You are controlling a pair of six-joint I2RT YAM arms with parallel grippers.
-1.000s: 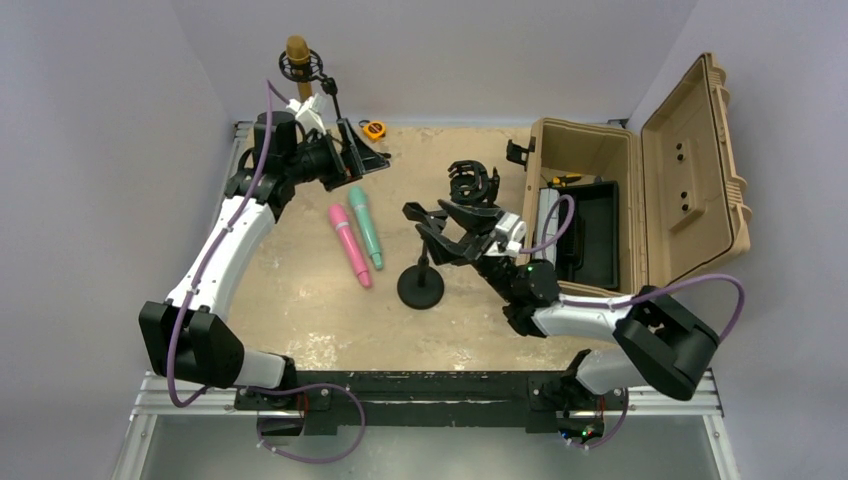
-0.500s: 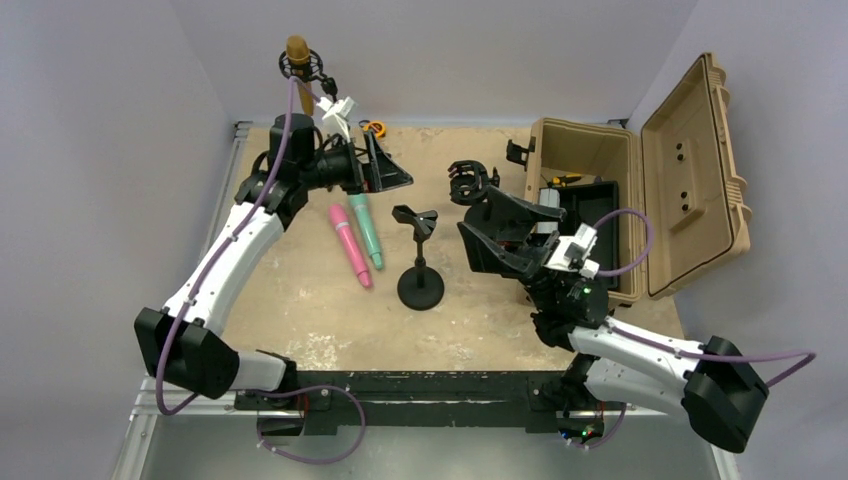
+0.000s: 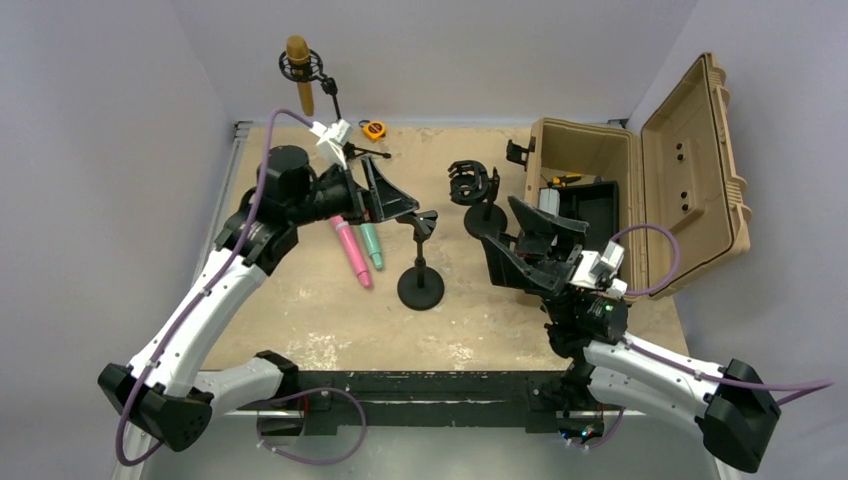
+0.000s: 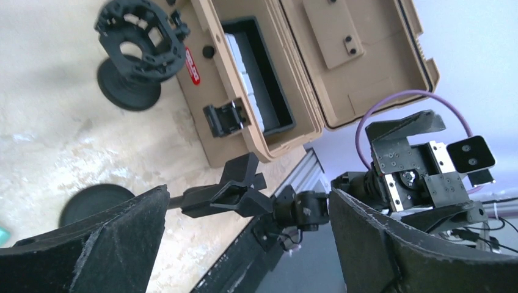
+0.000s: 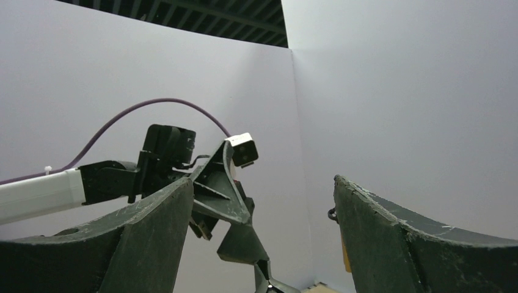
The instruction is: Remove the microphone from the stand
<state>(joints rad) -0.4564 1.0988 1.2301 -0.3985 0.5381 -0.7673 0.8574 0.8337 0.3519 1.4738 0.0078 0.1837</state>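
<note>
Sandy tabletop point(image 3: 300, 320) between pale walls point(image 3: 480, 50). Gold microphone point(image 3: 297, 48) stands upright in its ringed stand point(image 3: 330, 95) at the far left corner, untouched. Left gripper point(image 4: 249, 190), jaws spread wide, hovers over mid-table beside the bare clip point(image 3: 427, 218) of a smaller stand point(image 3: 420, 285), well apart from the microphone. Right gripper point(image 5: 262, 182), jaws likewise spread, points up at the wall. Advice: approach from above, pinch the body over the ring, draw straight up along its axis so the stand does not tip.
</note>
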